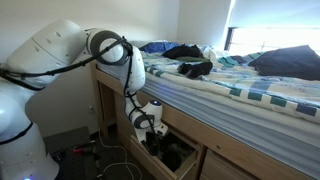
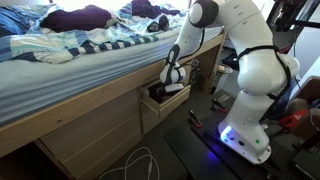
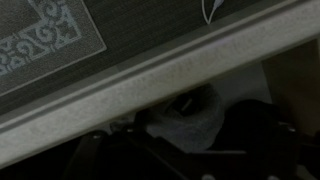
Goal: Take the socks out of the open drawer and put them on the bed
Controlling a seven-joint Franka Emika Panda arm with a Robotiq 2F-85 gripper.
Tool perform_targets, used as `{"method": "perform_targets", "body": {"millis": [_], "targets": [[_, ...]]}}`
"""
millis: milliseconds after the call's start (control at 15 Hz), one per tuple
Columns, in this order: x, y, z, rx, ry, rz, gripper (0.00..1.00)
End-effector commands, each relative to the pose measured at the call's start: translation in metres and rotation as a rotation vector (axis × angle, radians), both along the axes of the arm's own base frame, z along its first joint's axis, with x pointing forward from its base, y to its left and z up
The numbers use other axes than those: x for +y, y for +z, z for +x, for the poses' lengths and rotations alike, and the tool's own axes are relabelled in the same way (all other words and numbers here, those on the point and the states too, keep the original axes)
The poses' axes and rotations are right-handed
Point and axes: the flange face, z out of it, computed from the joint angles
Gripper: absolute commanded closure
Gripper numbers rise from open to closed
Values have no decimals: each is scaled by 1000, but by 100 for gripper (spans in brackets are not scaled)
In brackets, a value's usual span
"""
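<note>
— Where's your hand right now?
— My hand (image 1: 153, 130) is down inside the open drawer (image 2: 165, 104), below the front edge of the bed surface (image 1: 250, 95).
— Clenched or released?
— Released. The wrist view is dark, but my fingers are wide open.
— And the socks?
— The socks (image 3: 195, 120) are a pale crumpled bundle lying in the drawer just past the wooden rail (image 3: 150, 75), among dark clothes.

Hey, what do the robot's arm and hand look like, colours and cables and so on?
The arm is glossy white, with rounded shells and black rings at the joints. A black cable runs along it. The hand is mostly dark.
</note>
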Motion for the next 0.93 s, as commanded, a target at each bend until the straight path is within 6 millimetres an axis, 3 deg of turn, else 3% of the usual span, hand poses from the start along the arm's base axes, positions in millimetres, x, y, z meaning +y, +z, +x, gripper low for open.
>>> {"method": "perform_targets", "body": {"millis": [0, 400, 467, 533, 867], "targets": [[-1, -8, 8, 22, 0, 15, 0], [-1, -18, 7, 27, -40, 12, 0], [-2, -20, 6, 30, -51, 10, 25], [-3, -20, 6, 30, -55, 10, 26], [-8, -16, 10, 19, -65, -5, 64]]}}
